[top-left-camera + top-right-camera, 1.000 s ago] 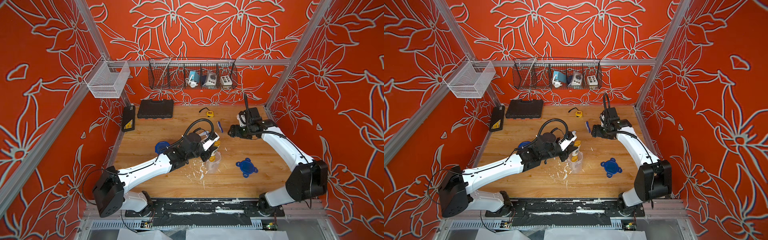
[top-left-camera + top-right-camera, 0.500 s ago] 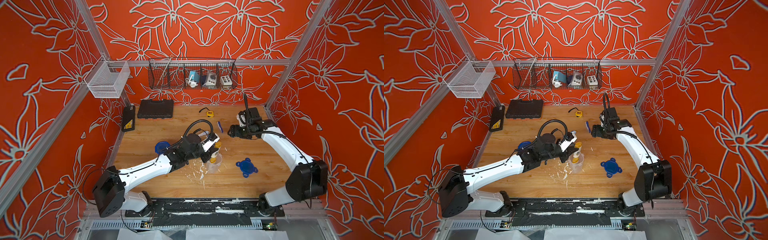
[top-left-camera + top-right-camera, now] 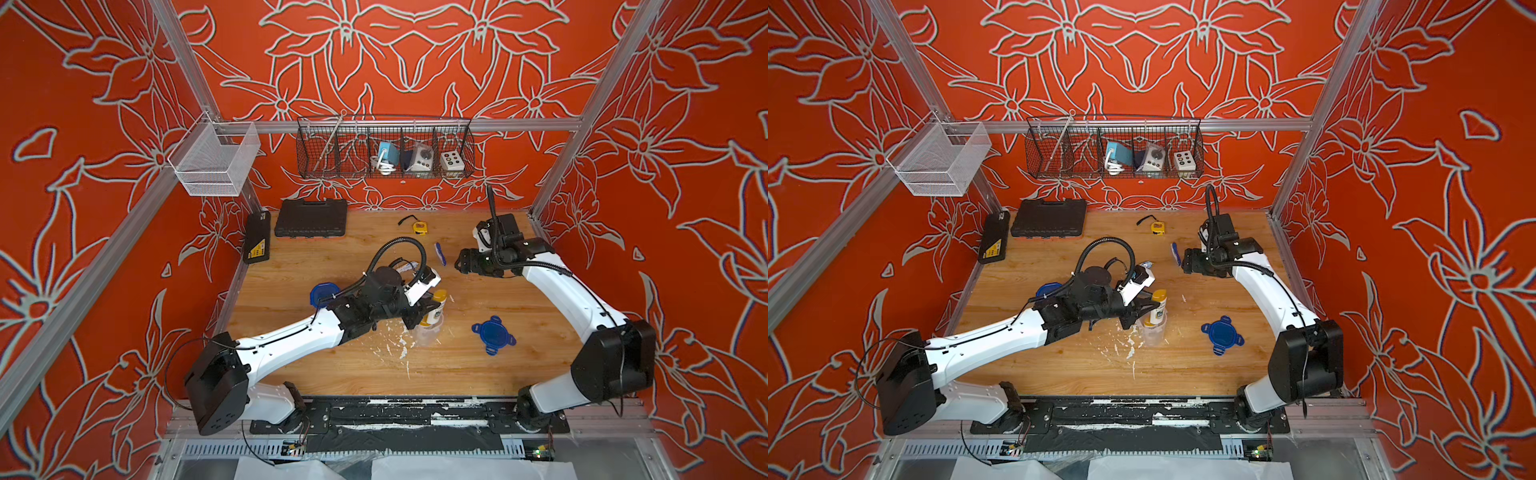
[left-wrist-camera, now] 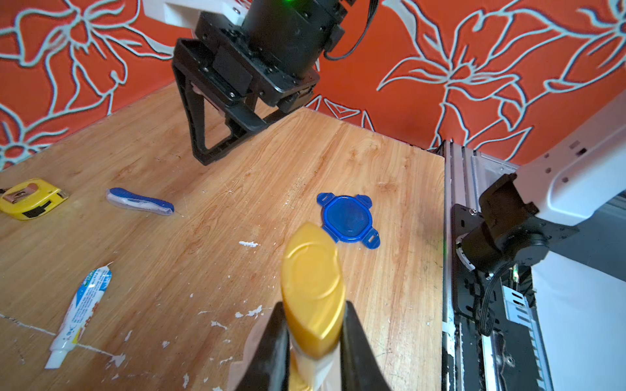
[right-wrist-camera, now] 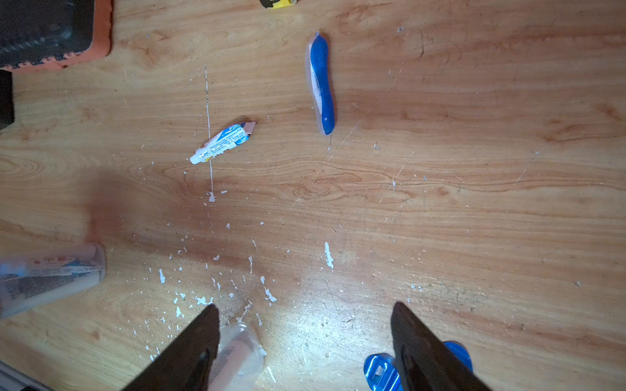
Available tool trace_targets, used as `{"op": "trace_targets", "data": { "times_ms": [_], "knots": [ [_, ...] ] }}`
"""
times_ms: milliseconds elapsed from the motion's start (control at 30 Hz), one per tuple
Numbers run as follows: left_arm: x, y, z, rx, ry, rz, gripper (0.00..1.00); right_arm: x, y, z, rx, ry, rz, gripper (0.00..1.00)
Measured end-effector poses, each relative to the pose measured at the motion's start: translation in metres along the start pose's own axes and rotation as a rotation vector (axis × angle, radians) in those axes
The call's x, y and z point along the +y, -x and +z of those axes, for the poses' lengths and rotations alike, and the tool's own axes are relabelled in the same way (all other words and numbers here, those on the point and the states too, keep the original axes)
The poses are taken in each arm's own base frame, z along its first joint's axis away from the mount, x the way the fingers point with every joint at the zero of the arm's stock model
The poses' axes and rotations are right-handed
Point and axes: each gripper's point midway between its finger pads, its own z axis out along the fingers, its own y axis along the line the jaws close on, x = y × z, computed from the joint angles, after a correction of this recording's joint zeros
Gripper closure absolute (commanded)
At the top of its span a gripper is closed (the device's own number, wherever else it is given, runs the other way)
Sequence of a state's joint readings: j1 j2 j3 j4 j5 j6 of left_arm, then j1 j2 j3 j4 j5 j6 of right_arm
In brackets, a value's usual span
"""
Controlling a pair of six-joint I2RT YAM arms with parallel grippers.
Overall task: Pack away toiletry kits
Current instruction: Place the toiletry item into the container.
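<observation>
Yellow-capped and white-bodied, the small bottle [image 3: 438,300] sits squarely between the jaws of the left gripper [image 3: 428,312]. The jaws are drawn almost together and pinch it from both sides just under the cap. In the left wrist view the two black fingers [image 4: 271,342] flank the bottle, and its flattened, oval, golden cap faces the camera. The bottle stands nearly upright with a slight lean, directly over the clear plastic cup [image 3: 428,336]. Its lower end is at the cup's mouth; whether it touches the wall I cannot tell. The cup stands upright on the wooden table [image 3: 332,374], among white flecks on the wood. The right gripper [image 3: 460,265] hovers above the table toward the back on the right arm's side, with its jaws spread wide and nothing between them. In the right wrist view its fingers [image 5: 200,342] frame mostly bare wood. A blue toothbrush [image 3: 440,253] lies flat just beside that gripper, not touching it. A white-and-blue toothpaste tube [image 5: 223,142] lies near the toothbrush but apart from it. A blue four-tab lid [image 3: 493,334] lies flat near the cup on the right arm's side, clear of it. A second blue lid [image 3: 319,293] shows partly from behind the left arm. At the back lie a yellow tape measure [image 3: 419,226] and a black tool case [image 3: 311,218].
</observation>
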State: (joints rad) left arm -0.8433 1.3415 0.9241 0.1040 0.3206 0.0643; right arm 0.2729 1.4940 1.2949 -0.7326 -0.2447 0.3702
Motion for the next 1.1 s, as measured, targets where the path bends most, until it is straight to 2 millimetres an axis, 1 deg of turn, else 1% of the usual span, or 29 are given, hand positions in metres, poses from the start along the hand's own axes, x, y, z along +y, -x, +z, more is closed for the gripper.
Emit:
{"op": "trace_targets", "data": {
  "times_ms": [133,367,567,700,733,767,833,933,1000,1100],
  "knots": [
    [-0.003,0.001,-0.002,-0.002,-0.016,-0.008,1.0,0.001,0.0,0.0,0.001,0.002,-0.002,0.2],
    [-0.009,-0.004,-0.002,0.018,-0.049,-0.015,1.0,0.001,0.0,0.0,0.001,0.002,-0.003,0.2],
    [-0.01,-0.015,-0.002,0.047,-0.055,-0.007,1.0,0.001,0.0,0.0,0.001,0.002,-0.002,0.2],
    [-0.009,-0.029,-0.001,0.073,-0.05,-0.004,1.0,0.001,0.0,0.0,0.001,0.001,-0.001,0.2],
    [-0.008,-0.032,-0.001,0.078,-0.046,-0.005,0.99,0.001,0.0,0.0,0.001,0.002,-0.001,0.2],
    [-0.007,-0.035,-0.001,0.084,-0.042,-0.005,0.93,0.001,0.0,0.0,0.001,0.002,-0.001,0.2],
    [-0.007,-0.038,-0.001,0.09,-0.039,-0.007,0.76,0.001,0.0,0.0,0.001,0.002,-0.001,0.2],
    [-0.007,-0.039,-0.001,0.09,-0.038,-0.012,0.59,0.001,0.0,0.0,0.001,0.001,-0.001,0.2],
    [-0.007,-0.037,-0.001,0.083,-0.039,-0.008,0.53,0.001,0.0,0.0,0.001,0.001,0.0,0.2],
    [-0.006,-0.036,0.0,0.081,-0.037,-0.006,0.48,0.001,0.0,0.002,0.003,0.0,0.001,0.2]
  ]
}}
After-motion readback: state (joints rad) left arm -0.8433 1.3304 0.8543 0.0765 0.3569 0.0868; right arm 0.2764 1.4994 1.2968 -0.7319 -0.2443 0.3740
